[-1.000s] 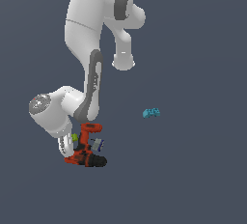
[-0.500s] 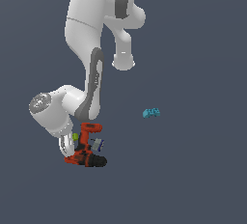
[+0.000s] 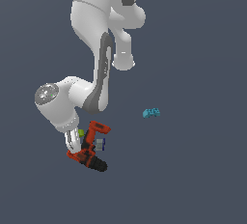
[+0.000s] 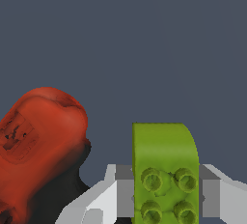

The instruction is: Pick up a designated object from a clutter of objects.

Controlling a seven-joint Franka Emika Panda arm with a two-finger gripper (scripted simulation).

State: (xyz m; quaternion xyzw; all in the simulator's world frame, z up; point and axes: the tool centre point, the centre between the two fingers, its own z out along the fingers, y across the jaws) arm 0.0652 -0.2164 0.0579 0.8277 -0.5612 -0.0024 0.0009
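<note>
the gripper [image 4: 165, 200] is down low among the clutter, and the wrist view puts the lime-green block [image 4: 165, 172] squarely between its two fingers [image 4: 124, 196], studs facing the camera, a grey pad pressed against each side. the jaws are narrowed to the block's width and have hold of it. just beside the block in that view bulges the red body of the power drill [image 4: 39, 146], close but with a dark gap between them. in the exterior view the arm folds down over the drill [image 3: 89, 149], and only a speck of the lime-green block [image 3: 81, 133] shows at the gripper, right against the drill's red handle. a small grey-and-blue piece [image 3: 100, 144] sits against the drill too. the cyan block [image 3: 151, 113] lies well apart, off toward the exterior view's right.
</note>
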